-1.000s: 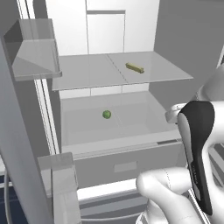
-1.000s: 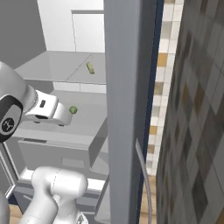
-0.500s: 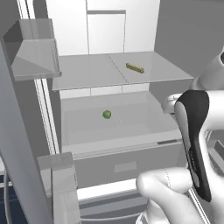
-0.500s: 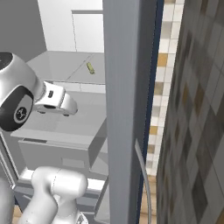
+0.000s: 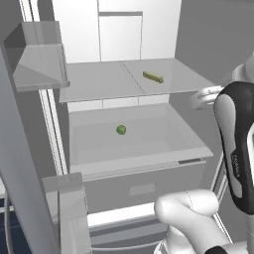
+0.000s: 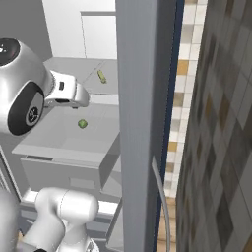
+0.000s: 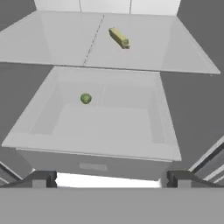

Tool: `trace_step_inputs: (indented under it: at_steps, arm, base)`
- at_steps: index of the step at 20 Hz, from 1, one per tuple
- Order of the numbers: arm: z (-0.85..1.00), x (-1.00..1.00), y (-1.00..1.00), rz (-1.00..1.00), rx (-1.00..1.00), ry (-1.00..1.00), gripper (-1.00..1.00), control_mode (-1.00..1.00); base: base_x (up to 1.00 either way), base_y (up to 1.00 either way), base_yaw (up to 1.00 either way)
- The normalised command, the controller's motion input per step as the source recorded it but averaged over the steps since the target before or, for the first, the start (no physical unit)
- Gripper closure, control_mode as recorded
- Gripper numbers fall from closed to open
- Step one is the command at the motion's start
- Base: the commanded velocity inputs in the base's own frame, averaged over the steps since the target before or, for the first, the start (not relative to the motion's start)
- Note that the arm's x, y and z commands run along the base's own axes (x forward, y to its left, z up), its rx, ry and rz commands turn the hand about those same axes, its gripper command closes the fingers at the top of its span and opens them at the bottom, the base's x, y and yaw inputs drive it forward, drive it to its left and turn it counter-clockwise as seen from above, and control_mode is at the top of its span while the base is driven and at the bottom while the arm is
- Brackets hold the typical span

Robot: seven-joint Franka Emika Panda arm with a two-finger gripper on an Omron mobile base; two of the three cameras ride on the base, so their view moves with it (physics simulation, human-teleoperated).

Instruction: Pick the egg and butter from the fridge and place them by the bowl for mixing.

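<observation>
Rendered kitchen, open fridge (image 5: 124,34) with drawer (image 7: 96,131), probably tiled wall (image 6: 221,123)

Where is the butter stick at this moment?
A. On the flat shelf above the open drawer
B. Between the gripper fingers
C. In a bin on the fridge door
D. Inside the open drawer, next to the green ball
A: the butter stick lies on the flat shelf above the open drawer, which holds the small green ball; the gripper is open and holds nothing.
</observation>
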Motion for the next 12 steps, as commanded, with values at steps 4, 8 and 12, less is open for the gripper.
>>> trace_step_inputs:
  at_steps: [4,8,12]
  arm:
    - [0.0,0.51,0.1,0.06,-0.02,-0.12,-1.0,-1.0]
    - [0.16,0.5,0.0,0.04,0.0,-0.17,-1.0,-1.0]
    - [0.25,0.55,0.0,0.02,0.0,-0.07,-1.0,-1.0]
  base:
    - [0.0,0.0,0.0]
    - [0.0,0.0,0.0]
    - [0.0,0.0,0.0]
